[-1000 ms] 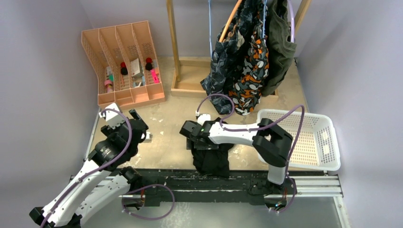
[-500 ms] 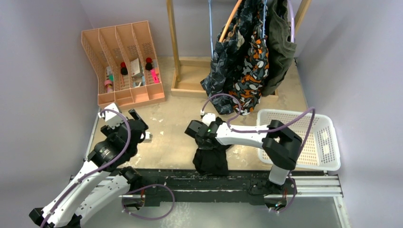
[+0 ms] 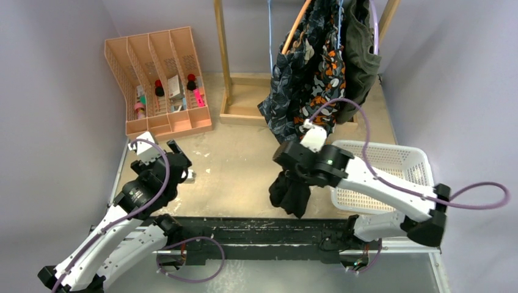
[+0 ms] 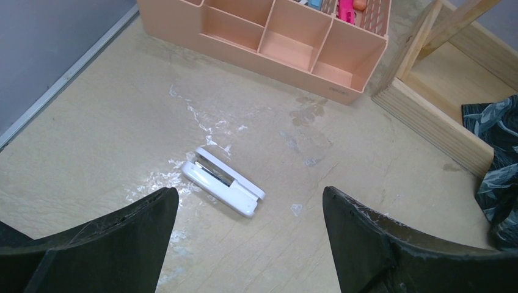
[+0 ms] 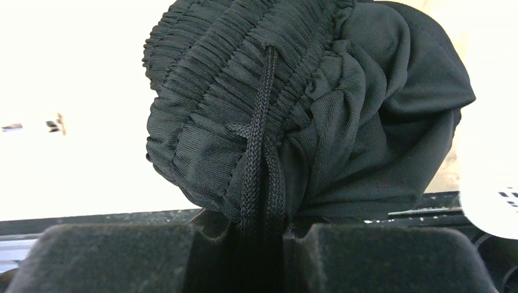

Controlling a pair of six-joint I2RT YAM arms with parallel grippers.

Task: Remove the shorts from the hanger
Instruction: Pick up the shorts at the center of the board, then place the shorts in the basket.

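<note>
The right gripper (image 5: 262, 244) pinches the black shorts (image 3: 292, 196) by the stretchy waistband and string. They hang limp, soft and light, so the bunched waist looks like a good place to hold. The basket (image 3: 421, 183) sits at their 3 o'clock. The left gripper (image 3: 176, 160) is wide open, holding nothing. Three more shorts (image 3: 317, 85) hang at 12 o'clock.

Tabletop (image 3: 226, 165) between the arms was wide open. Hanging shorts (image 3: 308, 91) and the wooden rack base (image 3: 241, 118) crowded the back, white basket (image 3: 427, 183) blocked the right, black shorts (image 3: 292, 194) dangled mid-table, and a white stapler (image 4: 223, 190) sat just beyond the left gripper (image 3: 178, 157).
</note>
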